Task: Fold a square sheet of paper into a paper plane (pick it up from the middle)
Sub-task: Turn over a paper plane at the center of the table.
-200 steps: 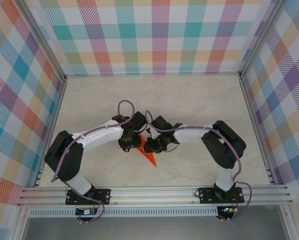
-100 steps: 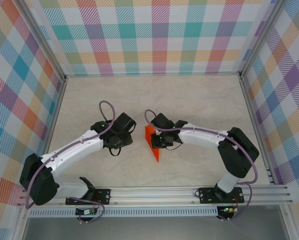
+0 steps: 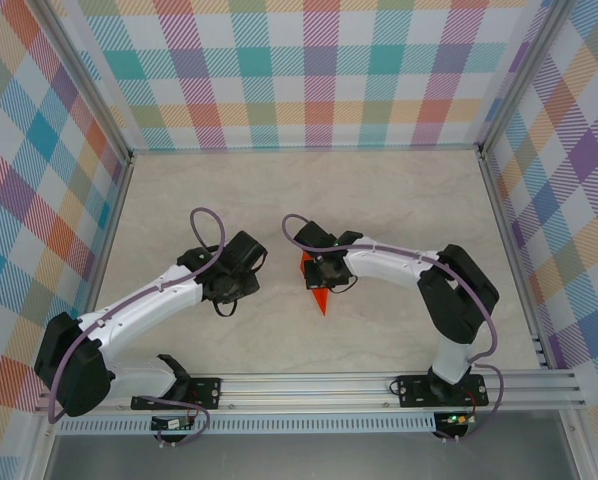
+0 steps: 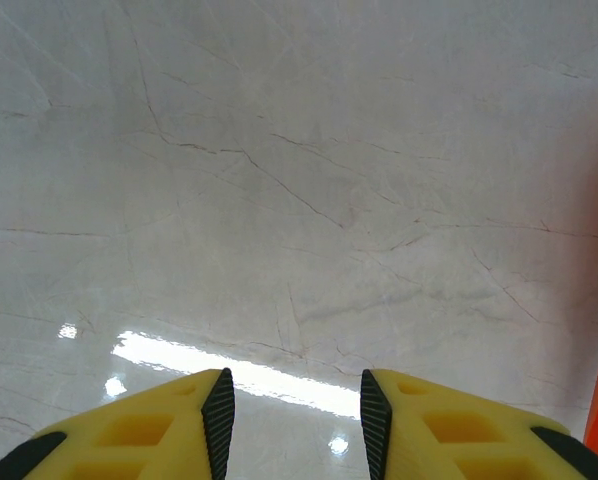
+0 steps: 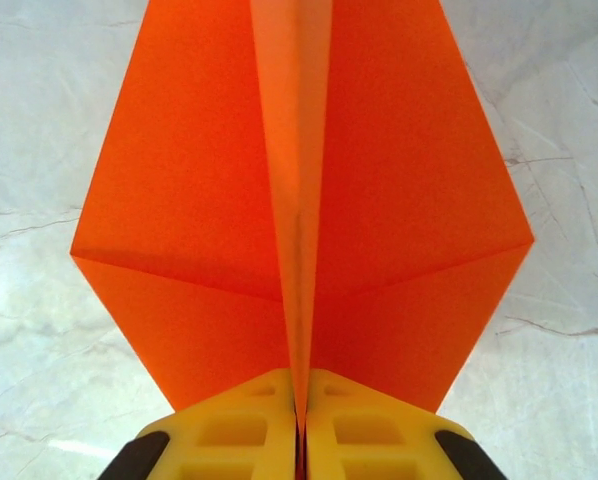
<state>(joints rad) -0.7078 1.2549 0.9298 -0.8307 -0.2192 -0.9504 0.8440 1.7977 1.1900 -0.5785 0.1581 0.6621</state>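
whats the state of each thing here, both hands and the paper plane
paper plane: folded, wings spread, pinched along its centre fold
right hand: shut on the paper plane
left hand: open, holding nothing, apart from the plane

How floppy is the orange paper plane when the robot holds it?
Probably not very: the paper plane shows its wings spread though the right gripper pinches only its centre crease. It looks thin, so likely very light and easy to crumple.

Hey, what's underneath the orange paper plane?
Bare marble table shows around the paper plane, pinched at its crease by the right gripper. The patch beneath its wings is covered.
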